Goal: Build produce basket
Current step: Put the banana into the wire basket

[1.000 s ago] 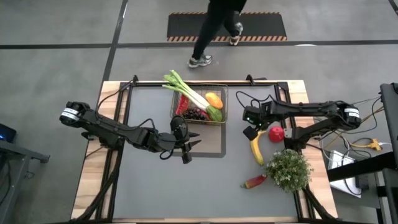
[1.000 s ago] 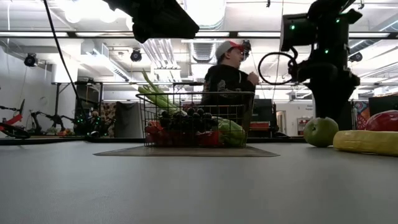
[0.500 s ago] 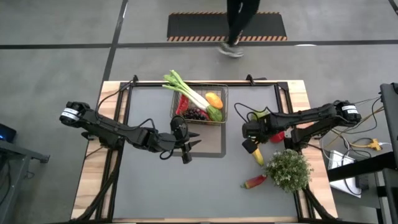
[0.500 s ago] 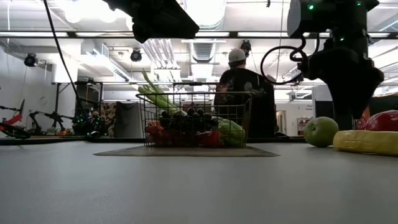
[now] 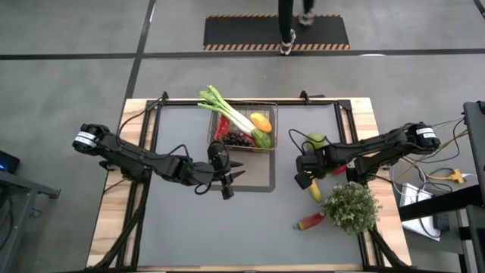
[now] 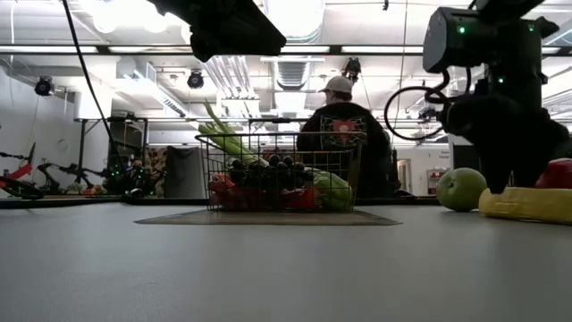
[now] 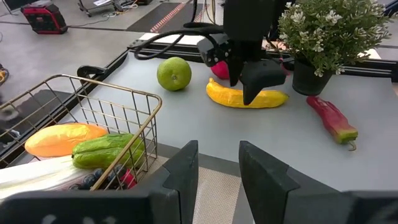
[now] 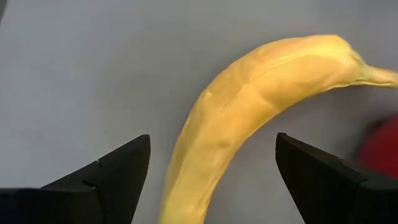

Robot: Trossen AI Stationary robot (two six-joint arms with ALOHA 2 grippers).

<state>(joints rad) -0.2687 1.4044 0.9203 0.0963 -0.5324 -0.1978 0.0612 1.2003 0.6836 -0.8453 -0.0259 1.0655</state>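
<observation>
The wire basket (image 5: 242, 130) stands on a dark mat at the far middle of the table and holds the leek (image 5: 227, 112), grapes, red peppers and an orange and a green piece. The banana (image 5: 313, 188) lies on the table right of it. My right gripper (image 5: 305, 178) points down over the banana's far end, open, one finger on each side of the banana (image 8: 249, 106) with a gap showing. The pear (image 5: 316, 140) and the apple (image 5: 339, 164) lie just beyond. My left gripper (image 5: 231, 183) hovers open, near of the basket.
A bushy potted plant (image 5: 352, 206) stands near of the banana, with a red pepper (image 5: 311, 221) lying beside it. The dark mat (image 5: 261, 178) lies flat under the basket. A person walks on the floor beyond the far edge (image 5: 292, 23).
My right gripper has moved from beside the pear toward the near edge and down, ending astride the banana's far end, and the pear has come into the high view. The produce has stayed in place. The person beyond the table has walked on.
</observation>
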